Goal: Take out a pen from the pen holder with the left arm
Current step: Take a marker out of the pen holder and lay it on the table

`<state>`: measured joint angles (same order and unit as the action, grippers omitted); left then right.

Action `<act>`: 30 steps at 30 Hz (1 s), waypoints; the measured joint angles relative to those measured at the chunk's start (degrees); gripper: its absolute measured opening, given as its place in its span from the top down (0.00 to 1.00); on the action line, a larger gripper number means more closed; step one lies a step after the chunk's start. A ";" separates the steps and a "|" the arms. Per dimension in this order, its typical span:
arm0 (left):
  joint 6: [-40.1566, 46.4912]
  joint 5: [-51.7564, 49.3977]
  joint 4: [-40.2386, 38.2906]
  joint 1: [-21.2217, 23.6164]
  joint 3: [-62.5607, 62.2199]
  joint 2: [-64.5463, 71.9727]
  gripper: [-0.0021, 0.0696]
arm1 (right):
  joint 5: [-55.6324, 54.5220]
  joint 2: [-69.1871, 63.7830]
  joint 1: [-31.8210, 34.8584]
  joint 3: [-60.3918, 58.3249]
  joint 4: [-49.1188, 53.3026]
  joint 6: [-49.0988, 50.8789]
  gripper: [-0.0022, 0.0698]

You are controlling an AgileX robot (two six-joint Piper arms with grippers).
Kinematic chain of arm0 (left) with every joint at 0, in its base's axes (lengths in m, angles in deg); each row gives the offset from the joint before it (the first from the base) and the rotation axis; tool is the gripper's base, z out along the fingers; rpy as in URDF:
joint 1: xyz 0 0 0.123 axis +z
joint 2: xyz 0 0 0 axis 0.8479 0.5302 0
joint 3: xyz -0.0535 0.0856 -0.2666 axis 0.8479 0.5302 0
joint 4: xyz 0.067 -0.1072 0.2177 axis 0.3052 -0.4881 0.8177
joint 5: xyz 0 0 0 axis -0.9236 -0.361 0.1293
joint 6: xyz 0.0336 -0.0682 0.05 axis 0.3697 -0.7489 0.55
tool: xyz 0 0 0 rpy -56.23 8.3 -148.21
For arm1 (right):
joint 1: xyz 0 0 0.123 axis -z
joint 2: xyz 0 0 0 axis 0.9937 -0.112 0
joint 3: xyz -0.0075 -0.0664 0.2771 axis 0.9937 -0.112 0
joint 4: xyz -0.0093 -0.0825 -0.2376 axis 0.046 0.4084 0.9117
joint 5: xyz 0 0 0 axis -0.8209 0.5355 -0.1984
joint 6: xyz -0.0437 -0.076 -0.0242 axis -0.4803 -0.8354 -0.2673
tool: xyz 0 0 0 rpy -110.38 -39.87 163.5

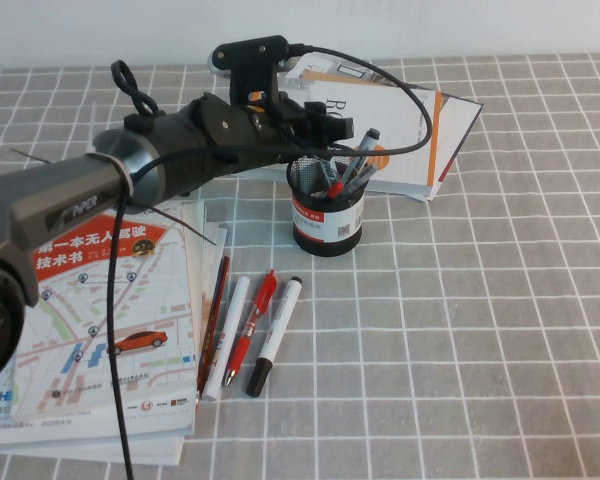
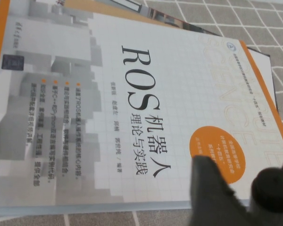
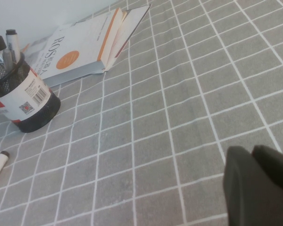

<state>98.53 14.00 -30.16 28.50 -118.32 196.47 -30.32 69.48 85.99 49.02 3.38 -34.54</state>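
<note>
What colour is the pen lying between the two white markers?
Red. The red plastic pen shows best in the high view.

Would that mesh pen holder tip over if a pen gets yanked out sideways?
Possibly: the mesh pen holder looks light, its pens leaning high. Its wide base probably helps. The left gripper hovers above it; the right gripper sits apart over tablecloth.
</note>
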 joint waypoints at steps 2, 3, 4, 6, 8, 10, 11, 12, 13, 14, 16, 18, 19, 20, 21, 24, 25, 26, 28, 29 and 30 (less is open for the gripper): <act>0.00 0.00 -0.16 0.00 -0.09 0.14 0.70 | 0.00 0.00 0.00 0.00 0.00 0.00 0.99; 0.00 0.00 -0.16 0.00 -0.09 0.14 0.77 | 0.00 0.00 0.00 0.00 0.00 0.00 0.99; -0.36 0.00 -0.97 0.00 -0.09 0.14 0.80 | 0.00 0.00 0.00 0.00 0.00 0.00 0.99; -0.36 0.21 -1.24 -0.12 -0.22 0.14 0.82 | 0.00 0.00 0.00 0.00 0.00 0.00 0.99; -0.36 0.60 -1.24 -0.12 -0.22 0.03 0.82 | 0.00 0.00 0.00 0.00 0.00 0.00 0.99; -0.46 0.72 -1.24 -0.12 -0.22 0.03 0.82 | 0.00 0.00 0.00 0.00 0.00 0.00 0.99; -0.46 0.72 -1.24 -0.12 -0.22 -0.07 0.82 | 0.00 0.00 0.00 0.00 0.00 0.00 0.99; -0.34 0.61 -1.24 -0.12 -0.22 -0.21 0.82 | 0.00 0.00 0.00 0.00 0.00 0.00 0.99; 0.01 0.60 -1.13 -0.12 -0.22 -0.48 0.83 | 0.00 0.00 0.00 0.00 0.00 0.00 0.99; 0.26 0.60 -0.74 -0.12 -0.22 -0.94 0.83 | 0.00 0.00 0.00 0.00 0.00 0.00 0.99; 1.07 0.60 0.05 -0.12 -0.22 -1.85 0.83 | 0.00 0.00 0.00 0.00 0.00 0.00 0.99; 2.13 0.53 0.58 -0.12 -0.22 -3.36 0.83 | 0.00 0.00 0.00 0.00 0.00 0.00 0.99; 2.93 0.53 0.82 -0.12 -0.22 -4.38 0.83 | 0.00 0.00 0.00 0.00 0.00 0.00 0.99; 3.67 0.48 0.95 -0.12 -0.22 -5.49 0.83 | 0.00 0.00 0.00 0.00 0.00 0.00 0.99; 4.46 0.39 0.95 -0.12 -0.22 -6.62 0.83 | 0.00 0.00 0.00 0.00 0.00 0.00 0.99; 6.27 -0.76 1.18 -0.12 -0.22 -10.20 0.83 | 0.00 0.00 0.00 0.00 0.00 0.00 0.99; 6.77 -1.16 1.62 -0.12 -0.22 -11.15 0.83 | 0.00 0.00 0.00 0.00 0.00 0.00 0.99; 7.19 -1.97 2.16 -0.12 -0.22 -12.36 0.83 | 0.00 0.00 0.00 0.00 0.00 0.00 0.99; 7.79 -3.92 3.35 -0.12 -0.22 -14.67 0.83 | 0.00 0.00 0.00 0.00 0.00 0.00 0.99; 8.21 -5.41 4.09 -0.12 -0.22 -16.00 0.83 | 0.00 0.00 0.00 0.00 0.00 0.00 0.99; 8.64 -7.31 4.90 -0.12 -0.22 -17.36 0.83 | 0.00 0.00 0.00 0.00 0.00 0.00 0.99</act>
<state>107.17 6.69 -25.27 28.38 -118.54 179.11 -30.32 69.48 85.99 49.02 3.38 -34.54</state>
